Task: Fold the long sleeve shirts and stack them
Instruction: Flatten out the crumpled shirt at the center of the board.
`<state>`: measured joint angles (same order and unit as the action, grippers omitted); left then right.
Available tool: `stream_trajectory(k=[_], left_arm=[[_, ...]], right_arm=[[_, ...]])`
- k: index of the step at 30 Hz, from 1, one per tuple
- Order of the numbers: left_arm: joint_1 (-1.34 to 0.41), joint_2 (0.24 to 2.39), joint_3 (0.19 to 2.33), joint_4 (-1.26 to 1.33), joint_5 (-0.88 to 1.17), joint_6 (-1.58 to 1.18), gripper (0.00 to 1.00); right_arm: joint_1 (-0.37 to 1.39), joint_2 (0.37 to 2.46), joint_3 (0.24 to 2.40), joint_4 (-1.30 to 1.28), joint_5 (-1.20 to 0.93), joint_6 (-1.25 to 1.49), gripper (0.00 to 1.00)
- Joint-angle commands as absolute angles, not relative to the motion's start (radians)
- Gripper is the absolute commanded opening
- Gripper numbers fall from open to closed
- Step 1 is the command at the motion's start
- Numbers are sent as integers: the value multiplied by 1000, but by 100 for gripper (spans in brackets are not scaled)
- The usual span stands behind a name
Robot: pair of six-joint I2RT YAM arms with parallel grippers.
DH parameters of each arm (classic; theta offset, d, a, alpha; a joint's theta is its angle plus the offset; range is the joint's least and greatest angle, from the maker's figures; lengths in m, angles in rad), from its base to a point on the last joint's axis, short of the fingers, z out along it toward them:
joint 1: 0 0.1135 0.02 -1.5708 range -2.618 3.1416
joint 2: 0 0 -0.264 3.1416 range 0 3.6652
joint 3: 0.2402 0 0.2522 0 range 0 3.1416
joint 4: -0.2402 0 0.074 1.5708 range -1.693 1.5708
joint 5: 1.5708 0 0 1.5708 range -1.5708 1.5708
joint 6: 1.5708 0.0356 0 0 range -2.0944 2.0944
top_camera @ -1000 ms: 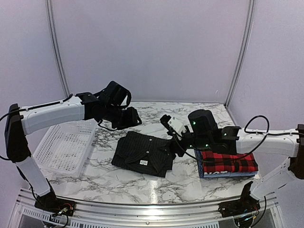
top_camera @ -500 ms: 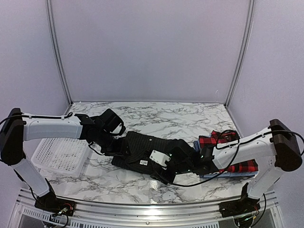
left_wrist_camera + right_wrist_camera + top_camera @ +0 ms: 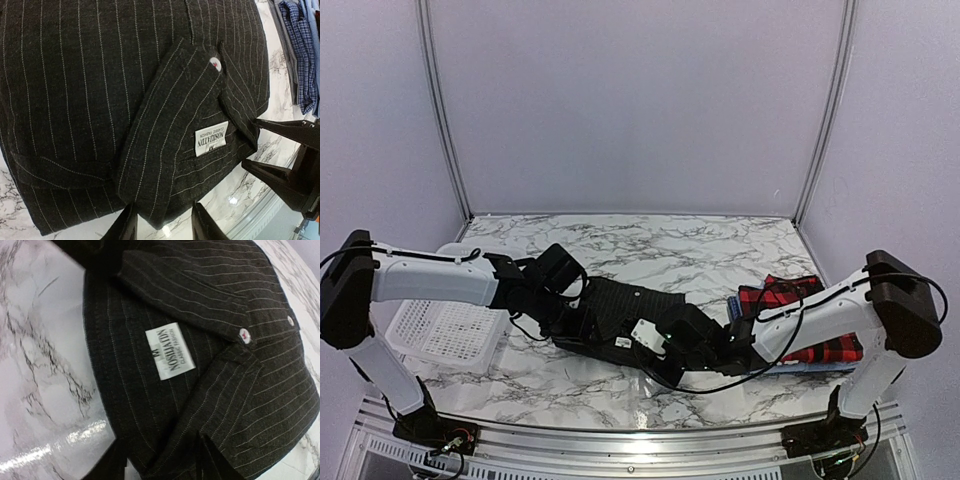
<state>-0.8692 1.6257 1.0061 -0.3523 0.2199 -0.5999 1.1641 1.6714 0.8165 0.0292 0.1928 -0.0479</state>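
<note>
A white mesh basket (image 3: pixel 435 320) sat at the far left of the marble table (image 3: pixel 700 240). Just right of it, the left gripper (image 3: pixel 162 227) lay low at the left edge of the folded black pinstriped shirt (image 3: pixel 620 300). Its jaws stood half apart astride the cloth; whether they pinched it could not be told. The right gripper (image 3: pixel 160 462) straddled the shirt's near right edge likewise, grip unclear. Far right, the red plaid shirt (image 3: pixel 785 298) lay on the blue shirt (image 3: pixel 299 60).
</note>
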Motion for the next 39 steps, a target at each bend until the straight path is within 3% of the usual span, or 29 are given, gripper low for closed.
stream_trajectory(k=[1,6,9,18,25,28,39], left_arm=[[-876,1648,1028,-316,237,-609,30],[-880,1658,1045,-317,246,-611,6],[-881,1648,1058,-318,249,-616,0],[-874,1593,1156,-319,132,-630,0],[-772,1769,1392,-283,65,-668,0],[-701,1899,1533,-281,40,-714,0],[-579,2393,2189,-312,50,-664,3]], right_arm=[[1173,1687,860,45,245,-31,34],[1173,1690,891,28,283,-33,12],[1173,1674,916,9,307,-26,0],[1092,1630,1033,-92,358,32,0],[977,1686,1216,-128,374,49,0],[950,1687,1264,-151,400,66,7],[910,1672,1248,-251,366,169,54]])
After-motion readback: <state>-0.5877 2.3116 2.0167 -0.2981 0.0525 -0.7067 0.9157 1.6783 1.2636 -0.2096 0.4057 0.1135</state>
